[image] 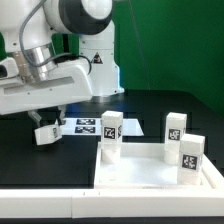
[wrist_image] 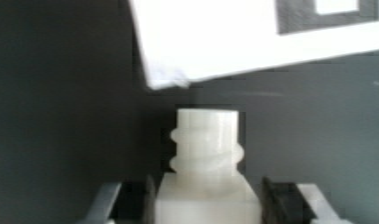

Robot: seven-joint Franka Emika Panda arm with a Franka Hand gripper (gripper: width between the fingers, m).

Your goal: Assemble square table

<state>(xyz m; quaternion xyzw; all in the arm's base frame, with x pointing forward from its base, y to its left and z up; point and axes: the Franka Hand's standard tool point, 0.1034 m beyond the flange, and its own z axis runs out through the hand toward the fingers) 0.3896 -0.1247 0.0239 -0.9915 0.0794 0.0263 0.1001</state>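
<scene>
- Three legs stand upright on the square top (image: 140,172), which lies flat on the black bench (image: 150,108) toward the exterior view's right, its raised rim walling them in like a shallow tray.
- From my remote seat I read them as one leg (image: 110,136) near the top's far corner on the exterior view's left, one leg (image: 175,130) toward the far right, and one leg (image: 191,158) nearest the camera at the right edge.
- Each of those stands with its long axis vertical and a black-and-white tag facing the camera.
- Beyond the top, the marker board (image: 88,127) lies flat on the bench; I also see its white edge and part of a tag in the wrist view (wrist_image: 257,40).
- At the exterior view's left, the gripper (image: 44,131) hangs low over the bench, clear of the top, with the arm (image: 50,70) above it.
- Its jaws are partly closed on a fourth leg (wrist_image: 207,150); both fingers (wrist_image: 111,205) flank the white piece and press its sides.
- That held leg has its long axis nearly level, across the fingers, its stepped, ridged end pointing out past the fingertips toward the marker board's edge.
- Whether it touches the bench I cannot tell.
</scene>
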